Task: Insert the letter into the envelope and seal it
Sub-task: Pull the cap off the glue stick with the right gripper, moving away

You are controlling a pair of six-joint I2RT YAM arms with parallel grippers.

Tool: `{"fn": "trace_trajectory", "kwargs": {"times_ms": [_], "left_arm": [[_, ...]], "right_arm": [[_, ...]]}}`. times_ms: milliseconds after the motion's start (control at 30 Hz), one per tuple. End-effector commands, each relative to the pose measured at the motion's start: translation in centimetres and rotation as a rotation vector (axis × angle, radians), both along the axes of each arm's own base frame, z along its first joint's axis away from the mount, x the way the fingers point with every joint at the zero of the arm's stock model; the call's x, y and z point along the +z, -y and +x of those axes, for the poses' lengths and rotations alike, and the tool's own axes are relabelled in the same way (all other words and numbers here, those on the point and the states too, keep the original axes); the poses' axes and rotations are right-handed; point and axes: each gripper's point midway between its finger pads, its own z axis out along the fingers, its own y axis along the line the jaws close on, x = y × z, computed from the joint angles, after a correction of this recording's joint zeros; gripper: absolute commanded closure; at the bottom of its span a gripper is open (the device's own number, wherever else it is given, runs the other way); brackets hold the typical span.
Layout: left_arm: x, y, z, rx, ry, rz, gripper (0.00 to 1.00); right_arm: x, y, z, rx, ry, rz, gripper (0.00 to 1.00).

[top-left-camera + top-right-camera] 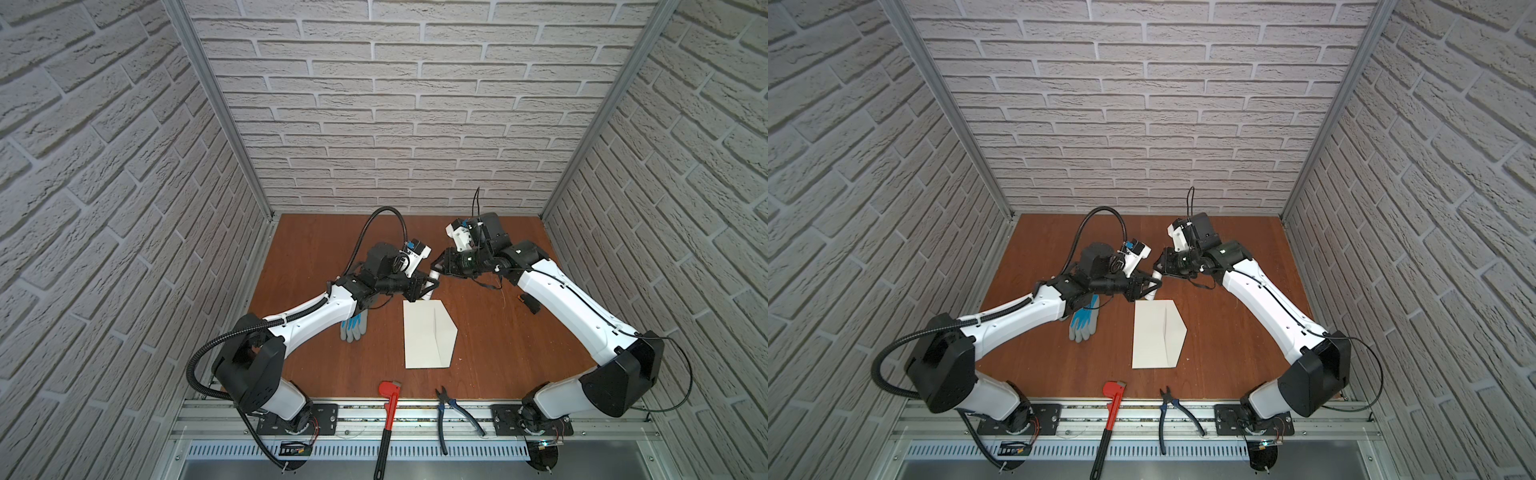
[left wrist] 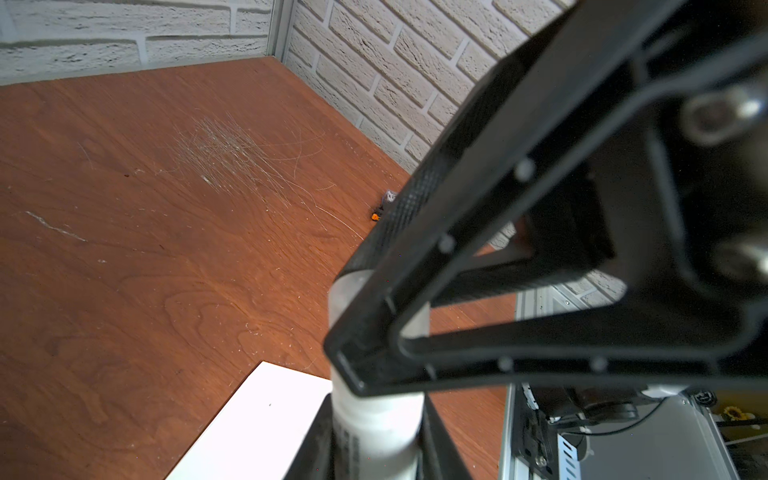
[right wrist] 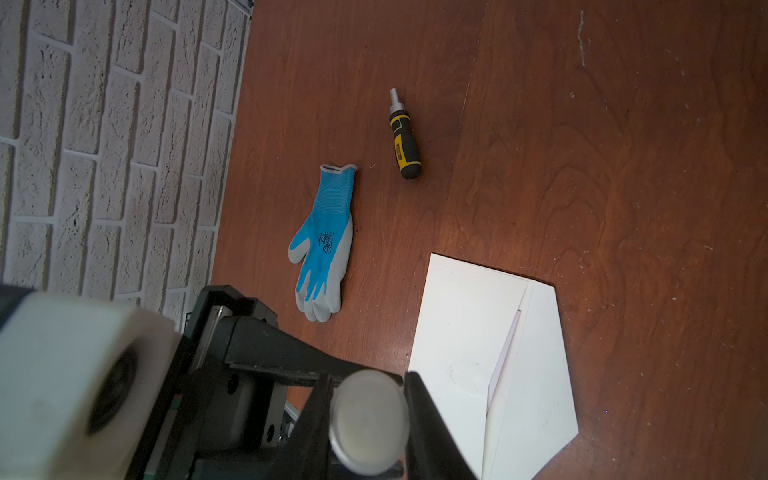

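Brick-patterned walls box in a brown tabletop. The left fingers are clamped on the body of a white tube, and the right fingers pinch its capped end. Clear of both, the envelope lies flat just nearer than them, with its flap open rightward. A glove lies to its left.

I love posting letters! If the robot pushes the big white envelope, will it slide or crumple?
Probably slide: the envelope lies flat on the smooth table. It looks like thin paper, so likely light, and may sag if lifted by one corner. Its open flap might catch and fold.
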Motion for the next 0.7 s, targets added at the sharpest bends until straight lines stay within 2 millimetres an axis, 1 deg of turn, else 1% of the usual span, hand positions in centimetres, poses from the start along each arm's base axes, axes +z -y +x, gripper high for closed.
{"fn": "trace_trajectory", "kwargs": {"times_ms": [0, 100, 233, 300, 367, 400, 467, 533, 667], "left_arm": [[-2.7, -0.6, -1.1, -0.011, -0.038, 0.094, 1.0], [-2.8, -0.7, -1.1, -0.003, -0.034, 0.098, 1.0], [-2.2, -0.9, -1.1, 0.007, -0.022, 0.084, 1.0], [-1.7, -1.1, -1.0, 0.019, -0.013, 0.078, 1.0], [-1.1, -1.3, -0.9, 0.027, 0.002, 0.07, 1.0], [-0.5, -1.5, -0.9, 0.033, 0.017, 0.063, 1.0], [0.5, -2.0, -1.0, 0.049, 0.047, 0.05, 1.0], [1.6, -2.4, -1.2, 0.06, 0.081, 0.026, 1.0], [3.3, -3.1, -1.7, 0.078, 0.134, -0.027, 1.0]], "right_arm": [[4.6, -0.4, 1.8, 0.005, 0.158, 0.041, 0.94], [5.0, -0.1, 2.1, -0.004, 0.171, 0.025, 0.94], [5.3, 0.8, 2.4, -0.023, 0.178, -0.004, 0.94], [5.6, 1.9, 2.6, -0.049, 0.19, -0.03, 0.94], [5.7, 3.4, 2.8, -0.088, 0.204, -0.079, 0.94], [5.6, 4.6, 2.8, -0.116, 0.212, -0.112, 0.94], [4.9, 6.4, 2.8, -0.157, 0.215, -0.174, 0.94], [3.5, 8.1, 2.7, -0.193, 0.206, -0.242, 0.94], [-0.3, 10.0, 2.5, -0.273, 0.171, -0.306, 0.94]]}}
